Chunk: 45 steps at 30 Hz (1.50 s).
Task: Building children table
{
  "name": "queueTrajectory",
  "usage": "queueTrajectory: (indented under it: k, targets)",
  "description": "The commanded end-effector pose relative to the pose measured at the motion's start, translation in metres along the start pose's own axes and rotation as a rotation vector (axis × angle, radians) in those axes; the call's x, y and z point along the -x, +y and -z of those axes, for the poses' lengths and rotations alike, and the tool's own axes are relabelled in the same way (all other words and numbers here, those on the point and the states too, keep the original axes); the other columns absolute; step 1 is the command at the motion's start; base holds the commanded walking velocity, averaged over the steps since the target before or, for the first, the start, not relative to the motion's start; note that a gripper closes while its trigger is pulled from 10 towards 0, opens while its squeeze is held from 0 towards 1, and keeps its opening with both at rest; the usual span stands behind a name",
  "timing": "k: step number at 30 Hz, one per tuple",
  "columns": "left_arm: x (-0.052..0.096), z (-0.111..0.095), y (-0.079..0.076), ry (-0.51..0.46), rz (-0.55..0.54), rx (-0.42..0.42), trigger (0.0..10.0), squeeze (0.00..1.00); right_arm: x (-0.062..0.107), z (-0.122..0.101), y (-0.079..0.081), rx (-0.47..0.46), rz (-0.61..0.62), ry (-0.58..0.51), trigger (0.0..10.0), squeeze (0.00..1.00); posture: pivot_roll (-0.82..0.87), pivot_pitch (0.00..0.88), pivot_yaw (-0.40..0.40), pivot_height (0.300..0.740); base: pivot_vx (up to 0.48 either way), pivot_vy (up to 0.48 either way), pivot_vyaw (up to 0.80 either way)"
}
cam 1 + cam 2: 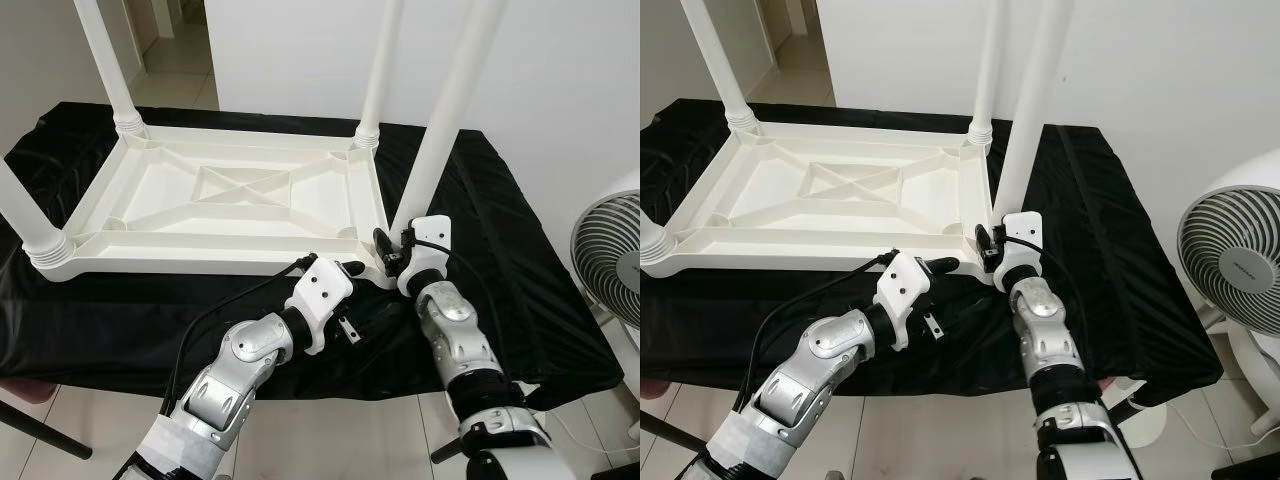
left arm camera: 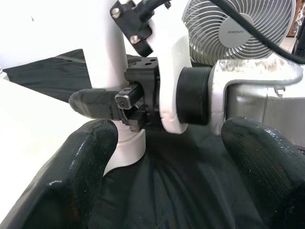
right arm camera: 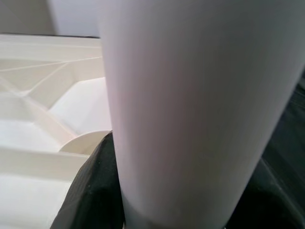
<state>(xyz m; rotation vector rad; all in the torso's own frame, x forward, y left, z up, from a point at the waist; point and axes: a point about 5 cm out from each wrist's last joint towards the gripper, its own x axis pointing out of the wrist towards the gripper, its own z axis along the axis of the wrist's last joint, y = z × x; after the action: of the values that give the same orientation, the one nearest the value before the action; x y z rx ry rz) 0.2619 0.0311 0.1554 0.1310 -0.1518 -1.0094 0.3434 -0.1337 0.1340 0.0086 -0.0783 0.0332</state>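
Note:
A white children's table (image 1: pixel 230 200) lies upside down on a black cloth (image 1: pixel 520 250), its legs pointing up. My right gripper (image 1: pixel 388 252) is shut on the foot of the near right leg (image 1: pixel 440 120), where it meets the table's corner. In the right wrist view that leg (image 3: pixel 190 105) runs between the black fingers (image 3: pixel 90 191). My left gripper (image 1: pixel 349 297) hangs open just left of the right one, over the cloth beside the table's near edge, with nothing in it. In the left wrist view its two fingers (image 2: pixel 71 181) stand wide apart, facing the right gripper (image 2: pixel 124 102) and the leg (image 2: pixel 116 52).
A white standing fan (image 1: pixel 612 255) stands on the floor at the right, close to the cloth-covered surface's edge. A doorway (image 1: pixel 175 40) opens at the back left. A dark reddish object (image 1: pixel 20 392) and a black bar sit on the floor at the lower left.

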Motion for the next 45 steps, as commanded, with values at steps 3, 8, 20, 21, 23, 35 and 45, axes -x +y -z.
queueTrajectory:
  k: [3, 8, 20, 21, 23, 35, 45]
  targets:
    - [0.000, 0.004, -0.005, 0.014, 0.049, 0.001, 10.0, 0.00, 0.014, 0.023, -0.006, 0.004, 0.216, 0.113, 10.0, 0.00, 0.08, 0.010, -0.046, 0.740, 0.000, 0.000, 0.00]
    - [0.000, 0.004, -0.006, 0.014, 0.054, 0.002, 10.0, 0.00, 0.017, 0.024, 0.018, -0.039, 0.157, 0.121, 10.0, 0.00, 0.08, 0.010, -0.047, 0.740, 0.000, 0.000, 0.00]
    - [0.001, 0.004, -0.007, 0.018, 0.047, 0.006, 10.0, 0.00, 0.017, 0.008, 0.019, -0.139, 0.073, 0.049, 10.0, 1.00, 0.09, 0.016, -0.053, 0.740, 0.000, 0.000, 0.00]
    - [0.001, 0.004, -0.007, 0.018, 0.047, 0.006, 10.0, 0.00, 0.017, 0.008, 0.018, -0.144, 0.067, 0.045, 10.0, 1.00, 0.09, 0.016, -0.053, 0.740, 0.000, 0.000, 0.00]
    - [0.001, 0.004, -0.007, 0.018, 0.047, 0.005, 10.0, 0.00, 0.017, 0.006, 0.013, -0.144, 0.020, 0.030, 10.0, 1.00, 0.09, 0.016, -0.053, 0.740, 0.000, 0.000, 0.00]
    - [0.000, 0.004, -0.006, 0.015, 0.048, 0.003, 10.0, 0.00, 0.014, -0.008, -0.019, -0.019, -0.266, -0.002, 10.0, 0.00, 0.08, 0.020, -0.050, 0.740, 0.000, 0.000, 0.00]
    - [0.000, 0.003, -0.004, 0.016, 0.043, 0.001, 10.0, 0.00, 0.006, -0.005, -0.023, 0.082, -0.451, 0.024, 10.0, 0.00, 0.08, 0.026, -0.041, 0.740, 0.000, 0.000, 0.00]
